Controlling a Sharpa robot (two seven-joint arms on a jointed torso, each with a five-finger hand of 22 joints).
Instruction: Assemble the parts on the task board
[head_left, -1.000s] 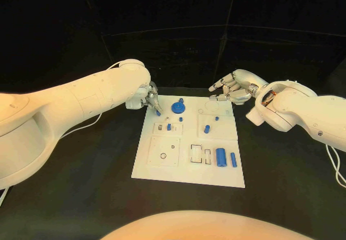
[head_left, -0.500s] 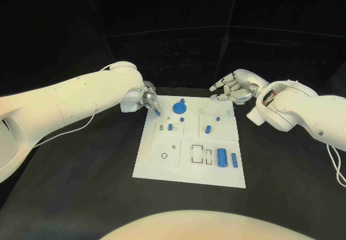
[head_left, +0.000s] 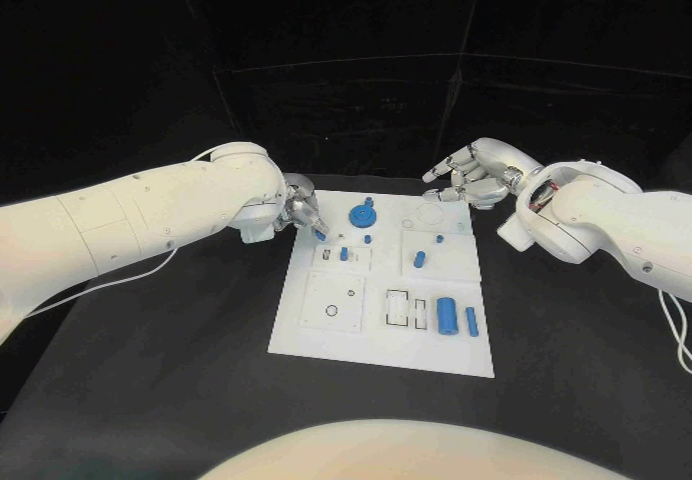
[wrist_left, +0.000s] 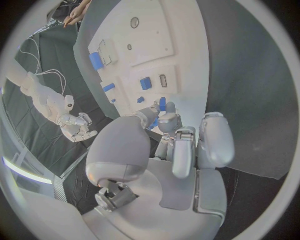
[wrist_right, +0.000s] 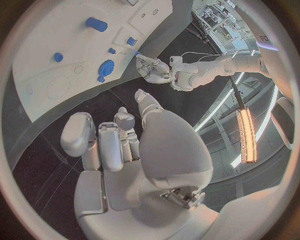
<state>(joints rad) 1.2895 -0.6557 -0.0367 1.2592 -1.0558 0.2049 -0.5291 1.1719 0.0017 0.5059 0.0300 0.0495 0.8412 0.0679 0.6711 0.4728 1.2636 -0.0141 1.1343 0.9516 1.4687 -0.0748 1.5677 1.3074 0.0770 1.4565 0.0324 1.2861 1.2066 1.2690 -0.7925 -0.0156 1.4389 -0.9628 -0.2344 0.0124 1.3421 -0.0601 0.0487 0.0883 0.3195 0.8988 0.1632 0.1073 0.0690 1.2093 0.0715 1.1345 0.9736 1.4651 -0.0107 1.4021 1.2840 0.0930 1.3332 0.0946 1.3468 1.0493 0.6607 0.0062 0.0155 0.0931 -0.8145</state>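
The white task board (head_left: 379, 345) lies mid-table and also shows in the left wrist view (wrist_left: 153, 40) and the right wrist view (wrist_right: 44, 60). My left hand (head_left: 297, 213) hovers at the board's far left edge and pinches a small blue part (head_left: 317, 234) between thumb and finger (wrist_left: 164, 118). Beside it on the board stands a round blue part (head_left: 362, 215) (wrist_right: 105, 67). Small blue pegs (head_left: 415, 259) and two blue cylinders (head_left: 447, 315) rest farther along. My right hand (head_left: 473, 172) (wrist_right: 119, 142) hangs above the board's far right corner, fingers loosely apart, holding nothing.
Black table (head_left: 159, 350) surrounds the board on all sides. Empty outlined slots (head_left: 392, 306) and a round recess (head_left: 335, 309) sit in the board's near half. My bulky left forearm (head_left: 130, 230) reaches across the table's left side.
My left hand has slid slightly nearer along the board's left edge, still pinching the blue part, and has lifted a little. The right hand has stayed put.
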